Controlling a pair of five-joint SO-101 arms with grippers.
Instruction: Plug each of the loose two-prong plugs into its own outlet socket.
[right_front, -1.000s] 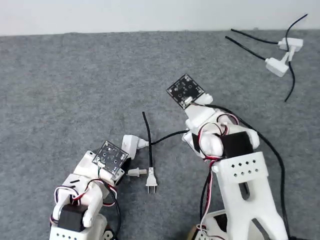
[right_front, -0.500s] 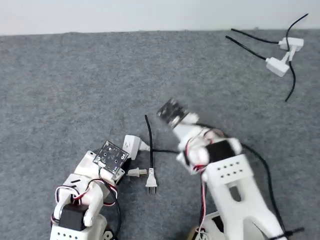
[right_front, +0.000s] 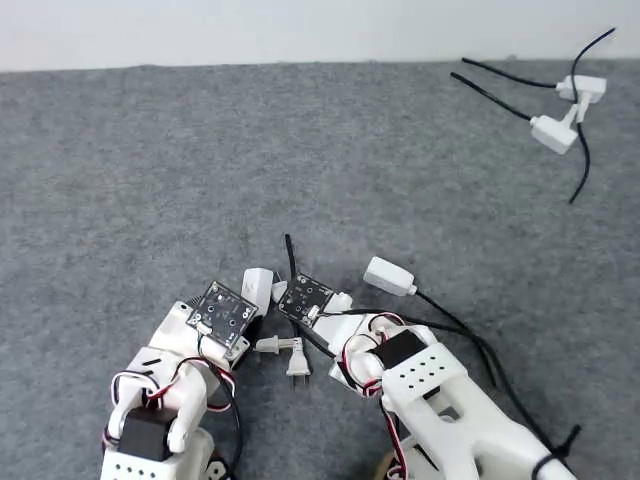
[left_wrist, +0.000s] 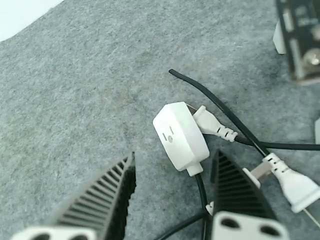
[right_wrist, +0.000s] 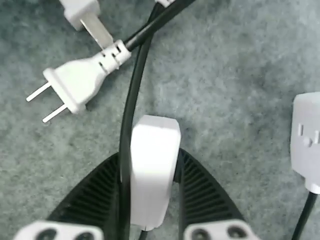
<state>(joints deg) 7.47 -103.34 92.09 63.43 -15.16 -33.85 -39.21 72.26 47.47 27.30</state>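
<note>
Looks like the pickup-and-align step for the first mating; no prongs seen entering a slot near the arms yet. Gripping with the right gripper (right_wrist: 150, 156): fingers closed on a white connector body (right_wrist: 151, 175), with a black cord (right_wrist: 131, 100) pinched alongside one finger. Cannot tell whether that body is a plug end or a socket end. Hovering with the left gripper (left_wrist: 172, 162): fingers spread wide and empty, straddling the near edge of the white socket (left_wrist: 179, 136), slotted face turned up toward the wrist camera. Sitting near centre of the counter (right_front: 150, 150), between the two arms: that socket, then just near of it a loose two-prong plug (right_front: 297, 358) lying flat with prongs pointing near, and a second plug (right_front: 269, 345) just left of it, touching or almost. Parked far right, well apart from both arms: two more white connectors (right_front: 555, 132) on cords, probably a later pairing. Next move, as a judgement: close the left fingers on the socket to brace it, since a light block on this grey surface should slide under any push. Then bring the right-hand piece round so the prongs line up square with the slots, and press straight in. Worth watching the pinched cord, likely to twist the held body off axis. Also worth keeping clear of the cords crossing between the plugs.
</note>
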